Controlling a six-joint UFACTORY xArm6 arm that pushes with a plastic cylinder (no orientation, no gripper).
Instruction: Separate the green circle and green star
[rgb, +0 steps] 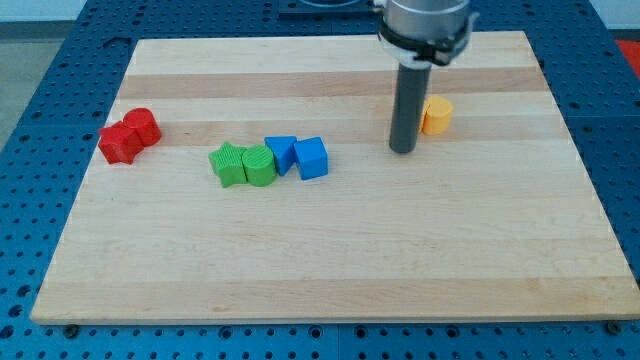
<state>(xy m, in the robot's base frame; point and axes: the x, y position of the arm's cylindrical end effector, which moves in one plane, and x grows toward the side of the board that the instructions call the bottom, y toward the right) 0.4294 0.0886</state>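
**benchrat_42:** Quick read for you, operator. Your tip (403, 151) is down on the counter (330, 260) in the upper right part of the view, just to the left of a yellow block (436, 115). Can't make out that block's shape, the rod hides its left edge, and I can't tell if they're touching.

**pushbot_fan:** And the green pair you're after?

**benchrat_42:** Well apart from the tip, off to the view's left and a bit lower. Green star (228, 164) on the left, green circle (259, 165) right against it on its right side. They look pressed together, no gap I can see.

**pushbot_fan:** Anything crowding them?

**benchrat_42:** Yep. A blue triangle-ish block (282, 153) sits snug on the circle's right, and a blue cube (312, 158) is right beside that. So you've got a row of four: star, circle, blue, blue. The two blues lie between your tip and the greens.

**pushbot_fan:** Gripper state?

**benchrat_42:** There's no gripper on this rig, just the straight dark rod, so nothing is spread, pressed together or pinching anything.

**pushbot_fan:** The reds?

**benchrat_42:** Two red blocks, touching each other, near the counter's left edge: one (119, 144) lower left, one (143, 125) upper right. Shapes too blobby to call. Well apart from your tip.
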